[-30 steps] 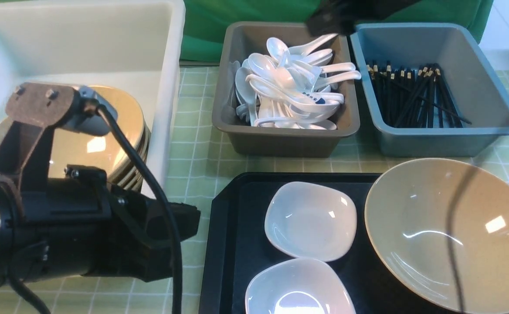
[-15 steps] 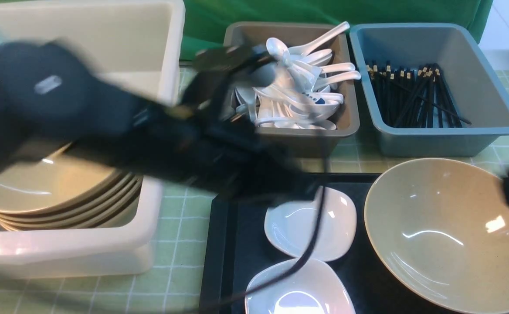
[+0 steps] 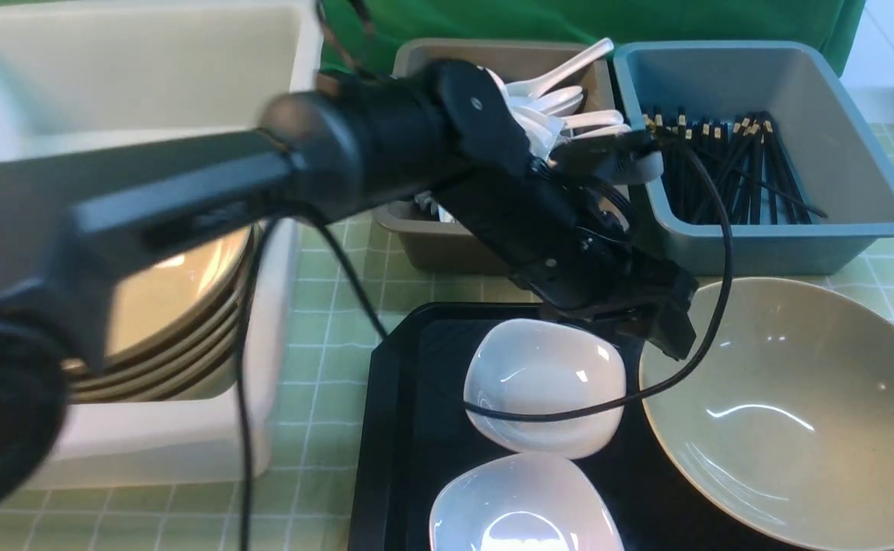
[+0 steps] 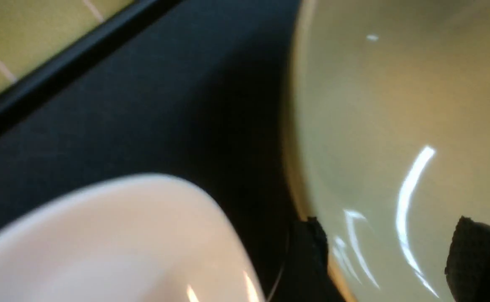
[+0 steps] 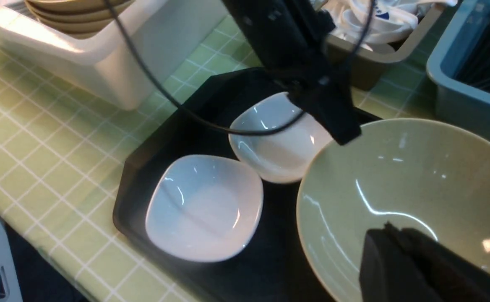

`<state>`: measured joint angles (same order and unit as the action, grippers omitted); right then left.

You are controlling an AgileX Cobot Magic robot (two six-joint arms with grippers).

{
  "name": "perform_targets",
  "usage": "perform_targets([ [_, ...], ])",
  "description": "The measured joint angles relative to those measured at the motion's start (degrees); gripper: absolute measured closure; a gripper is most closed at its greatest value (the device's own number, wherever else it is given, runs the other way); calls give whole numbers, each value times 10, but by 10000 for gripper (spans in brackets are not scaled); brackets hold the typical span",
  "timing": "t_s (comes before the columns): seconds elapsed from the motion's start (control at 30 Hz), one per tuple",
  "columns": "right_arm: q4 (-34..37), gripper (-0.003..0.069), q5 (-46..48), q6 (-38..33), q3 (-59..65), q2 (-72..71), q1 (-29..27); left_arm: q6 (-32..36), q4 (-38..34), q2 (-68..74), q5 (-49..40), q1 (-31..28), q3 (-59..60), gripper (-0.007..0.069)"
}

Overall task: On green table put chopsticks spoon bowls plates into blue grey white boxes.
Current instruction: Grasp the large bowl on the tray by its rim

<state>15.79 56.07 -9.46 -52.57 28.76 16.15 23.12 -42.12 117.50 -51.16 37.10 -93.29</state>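
Left wrist view: my left gripper (image 4: 387, 247) spread open, straddling the rim of the tan bowl (image 4: 396, 105) on the black tray (image 4: 144, 105). Right wrist view alone shows my right gripper (image 5: 389, 239), clenched shut over that bowl.

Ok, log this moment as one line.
left pincer: open, straddling tan bowl rim | right pincer: shut over bowl | two plates: on black tray
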Motion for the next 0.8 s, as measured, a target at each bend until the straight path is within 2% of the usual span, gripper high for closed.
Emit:
perform_targets([
  [0.23,-4,636,-8,-1,0,27,0,10,-26,66,0,0,-33,251],
  [0.33,-5,634,-12,-1,1,36,0,41,-57,79,-3,0,-35,367],
  [0.43,-5,633,-20,-1,1,36,5,50,-69,81,-6,0,-35,536],
  [0.5,-4,634,-28,-7,1,36,17,53,-73,81,-7,0,-35,597],
  [0.7,11,625,-46,-44,1,56,54,75,-43,38,-38,-6,-34,608],
  [0.8,33,622,-81,-57,1,87,70,78,-30,-20,-65,-37,-34,608],
])
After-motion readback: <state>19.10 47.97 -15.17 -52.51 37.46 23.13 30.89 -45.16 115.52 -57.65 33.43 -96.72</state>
